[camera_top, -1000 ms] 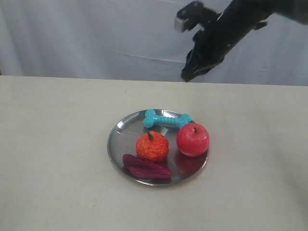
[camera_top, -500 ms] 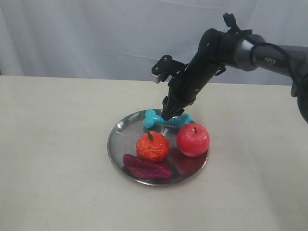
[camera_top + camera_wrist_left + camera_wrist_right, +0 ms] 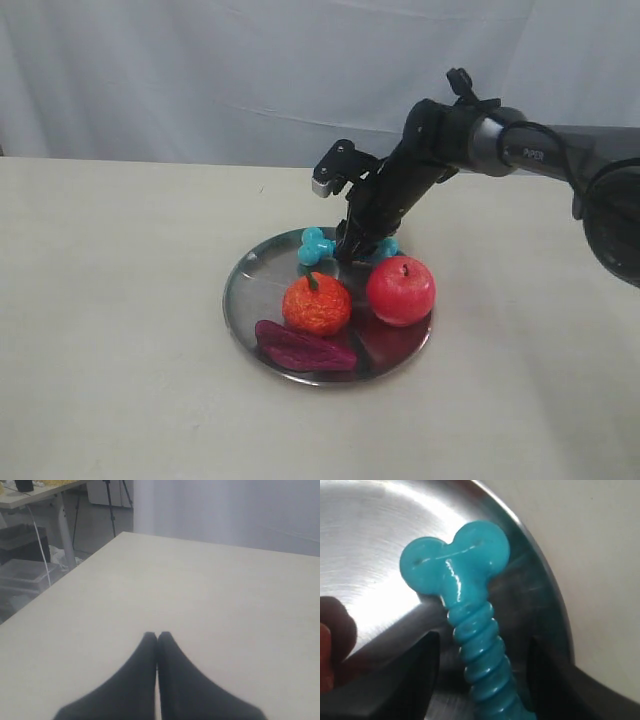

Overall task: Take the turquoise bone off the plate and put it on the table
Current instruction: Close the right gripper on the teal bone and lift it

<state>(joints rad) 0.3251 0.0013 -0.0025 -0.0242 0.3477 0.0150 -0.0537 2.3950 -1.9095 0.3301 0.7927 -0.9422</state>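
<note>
The turquoise bone (image 3: 316, 246) (image 3: 470, 610) lies along the far rim of the silver plate (image 3: 250, 290) (image 3: 365, 545) on the beige table (image 3: 120, 330). My right gripper (image 3: 350, 252) (image 3: 482, 672) is down over the bone's ribbed shaft. Its fingers (image 3: 415, 675) stand open on either side, with a gap between each and the shaft. The arm hides the middle of the bone in the exterior view. My left gripper (image 3: 157, 636) is shut and holds nothing. It hovers over bare tabletop and does not appear in the exterior view.
On the plate's near half sit an orange (image 3: 316, 304), a red apple (image 3: 400, 290) and a dark purple piece (image 3: 303, 350). A white curtain (image 3: 200, 70) hangs behind the table. Another table and clutter (image 3: 30, 530) stand beyond the table's edge in the left wrist view.
My right arm came down from above the table's far side onto the plate. Its gripper now straddles the bone, which has not moved.
</note>
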